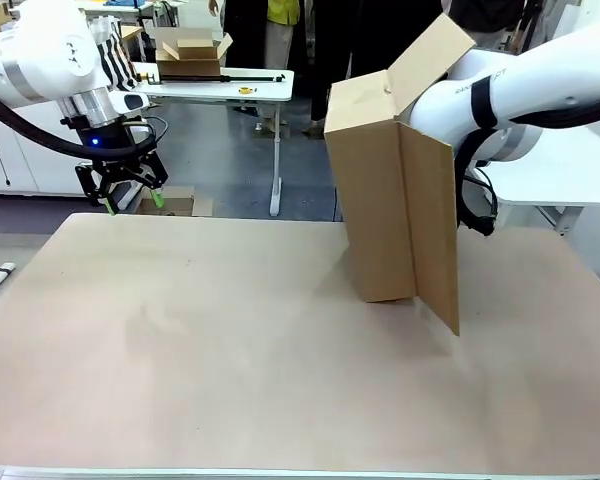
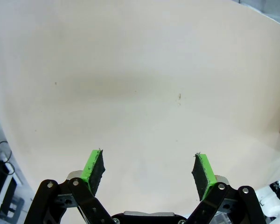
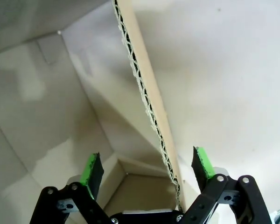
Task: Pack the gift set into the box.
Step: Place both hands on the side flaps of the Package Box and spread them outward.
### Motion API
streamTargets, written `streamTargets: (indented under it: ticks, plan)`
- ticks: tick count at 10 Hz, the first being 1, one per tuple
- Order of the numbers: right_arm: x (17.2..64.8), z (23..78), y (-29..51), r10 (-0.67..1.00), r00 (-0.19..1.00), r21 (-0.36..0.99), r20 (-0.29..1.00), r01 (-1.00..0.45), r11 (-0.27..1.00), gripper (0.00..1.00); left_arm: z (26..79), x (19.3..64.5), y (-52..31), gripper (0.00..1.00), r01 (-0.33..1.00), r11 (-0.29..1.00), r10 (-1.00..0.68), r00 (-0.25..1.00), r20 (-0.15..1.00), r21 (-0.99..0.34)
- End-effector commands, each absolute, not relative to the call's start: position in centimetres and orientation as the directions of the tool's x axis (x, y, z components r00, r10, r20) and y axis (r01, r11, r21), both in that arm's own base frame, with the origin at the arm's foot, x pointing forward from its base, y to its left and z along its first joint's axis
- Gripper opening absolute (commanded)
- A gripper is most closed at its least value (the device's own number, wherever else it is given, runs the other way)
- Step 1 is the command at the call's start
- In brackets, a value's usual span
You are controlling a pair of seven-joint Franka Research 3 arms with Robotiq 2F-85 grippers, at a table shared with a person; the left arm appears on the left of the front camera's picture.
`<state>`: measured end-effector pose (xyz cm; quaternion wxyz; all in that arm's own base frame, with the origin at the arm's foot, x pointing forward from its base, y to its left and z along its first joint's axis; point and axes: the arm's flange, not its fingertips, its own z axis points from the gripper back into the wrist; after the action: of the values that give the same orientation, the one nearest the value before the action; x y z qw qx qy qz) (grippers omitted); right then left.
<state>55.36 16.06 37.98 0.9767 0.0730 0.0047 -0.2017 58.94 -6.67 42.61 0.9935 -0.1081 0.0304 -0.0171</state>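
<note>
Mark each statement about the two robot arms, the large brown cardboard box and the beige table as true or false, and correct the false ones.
1. The large brown corrugated cardboard box stands on end on the beige table. True.
2. The left gripper is shut on a box flap. False: it hangs open and empty over the table's far left edge.
3. In the right wrist view, a corrugated wall edge of the box runs between the right gripper's open fingers. True.
4. The white slotted basket sits inside the box. False: no basket shows in any view.
5. The box's flaps are taped shut. False: a flap stands open at the top.
</note>
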Motion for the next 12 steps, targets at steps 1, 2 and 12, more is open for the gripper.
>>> streamTargets:
  ticks: [1, 2, 12]
  plan:
    - [55.7, 40.3, 16.7, -0.352, 0.936, 0.145, 0.014, 0.347, 0.927, 1.00, 42.8, 58.9, -6.5, 1.00, 0.021, 0.979, -0.033, 0.998, -0.058, -0.200]
    - [55.7, 42.1, 16.8, -0.329, 0.943, 0.167, 0.051, 0.317, 0.934, 1.00, 42.8, 58.9, -6.5, 1.00, 0.021, 0.979, -0.033, 0.998, -0.058, -0.200]
    - [56.1, 44.3, 15.6, -0.306, 0.948, 0.181, 0.090, 0.286, 0.941, 1.00, 42.8, 58.9, -6.5, 1.00, 0.021, 0.979, -0.033, 0.998, -0.058, -0.200]
